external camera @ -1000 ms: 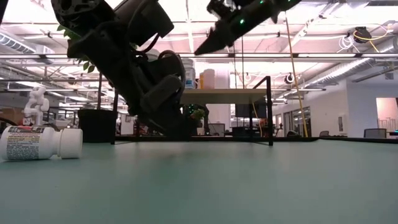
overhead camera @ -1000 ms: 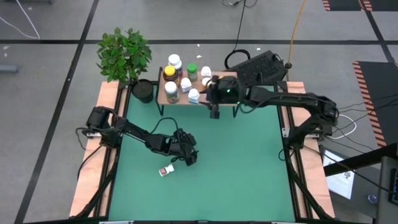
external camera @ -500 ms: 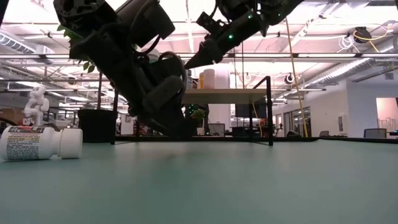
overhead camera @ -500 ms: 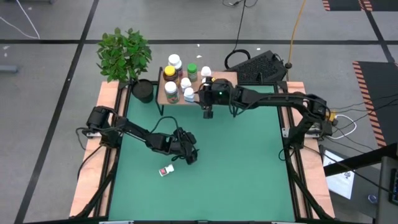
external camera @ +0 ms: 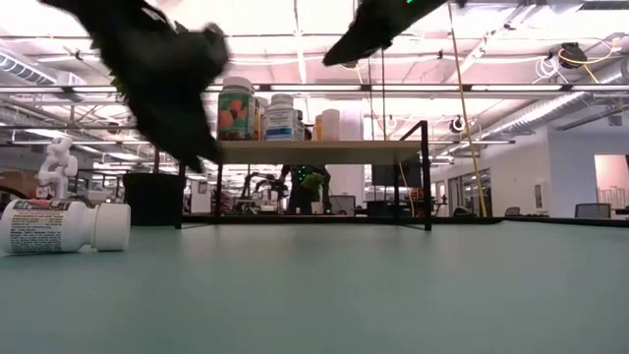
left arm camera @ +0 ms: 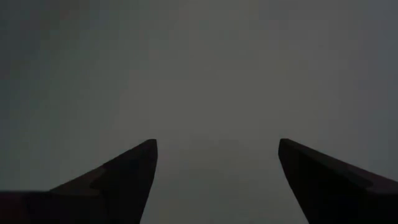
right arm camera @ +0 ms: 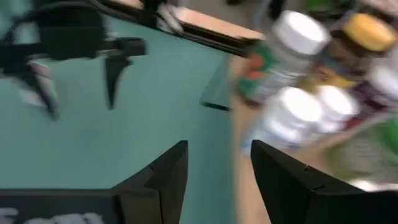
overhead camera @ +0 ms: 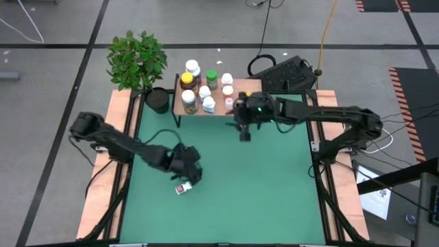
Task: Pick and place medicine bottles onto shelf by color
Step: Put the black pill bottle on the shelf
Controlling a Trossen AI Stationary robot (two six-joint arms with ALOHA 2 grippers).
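from above: green table (overhead camera: 260, 185) on a grey floor, leafy plant (overhead camera: 136, 58) and black pot (overhead camera: 158, 100) at the far left corner. small wood shelf (overhead camera: 248, 87) at the far edge, with many medicine bottles (overhead camera: 206, 92) standing close together on top. one last bottle (overhead camera: 183, 188) lying on its side on the green, well apart from the shelf. left end effector (overhead camera: 188, 173) just beside that bottle, not touching. right end effector (overhead camera: 245, 132) near the shelf's front edge, holding nothing.

from table height: big bright room behind. fallen bottle (external camera: 61, 226) flat on the table, white cap pointing toward the middle. bottles (external camera: 265, 115) up on the shelf (external camera: 319, 150).

from the left wrist: only a dark grey blur, two dark fingers (left arm camera: 121, 180) spread wide, nothing between.

from the right wrist: fingers (right arm camera: 163, 173) partly apart, empty, bottles (right arm camera: 298, 118) on the shelf ahead.

probably light, hard and a bit slippery, round so likely to roll. best to pinch across the labelled body, near the middle.
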